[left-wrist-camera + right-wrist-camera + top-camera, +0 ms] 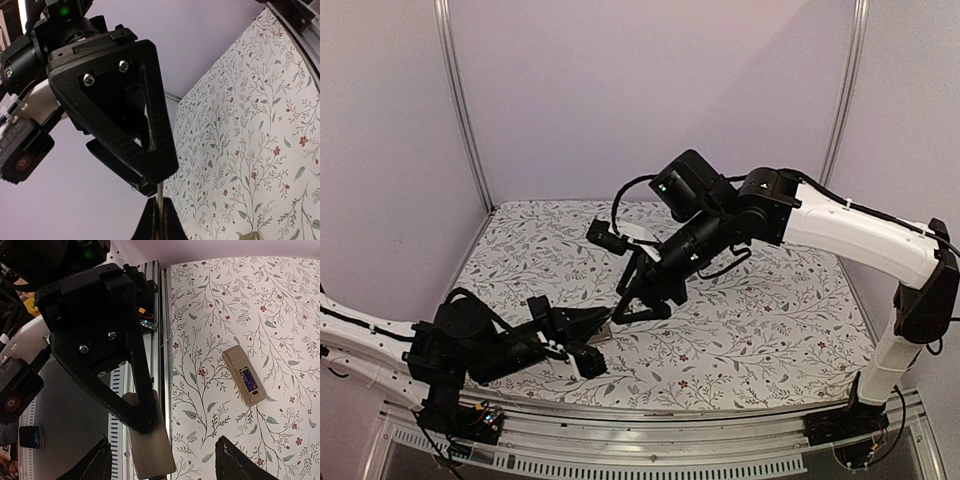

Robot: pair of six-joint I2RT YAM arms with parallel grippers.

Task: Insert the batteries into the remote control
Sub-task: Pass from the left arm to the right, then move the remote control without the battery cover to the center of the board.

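The table (770, 330), covered with a floral-print cloth, fills the middle of the top view. The right arm (860, 225) enters from 4 o'clock and reaches over to the table centre. The left arm (380, 345) enters from 8 o'clock and lies low along the near edge. The right gripper (640, 305) hangs above the cloth near the centre, angled toward 7 o'clock. In the right wrist view its two fingers (97, 462) stand wide apart with the end of the left gripper's cover piece between them. The left gripper (598, 338) sits just beside it at 7 o'clock, pointing toward 3 o'clock. Its jaws are clamped on a thin, flat, grey-tan cover piece (147, 440), which the left wrist view shows edge-on between the fingertips. The remote control (244, 376) lies flat on the cloth with its grey-tan underside up. In the right wrist view its long axis runs from 11 o'clock to 5 o'clock, and it lies at 2 o'clock of the cover piece, apart from both grippers. Its compartment is open. The batteries (249, 381) lie in that recess side by side, toward the 5 o'clock end, too small to show detail.
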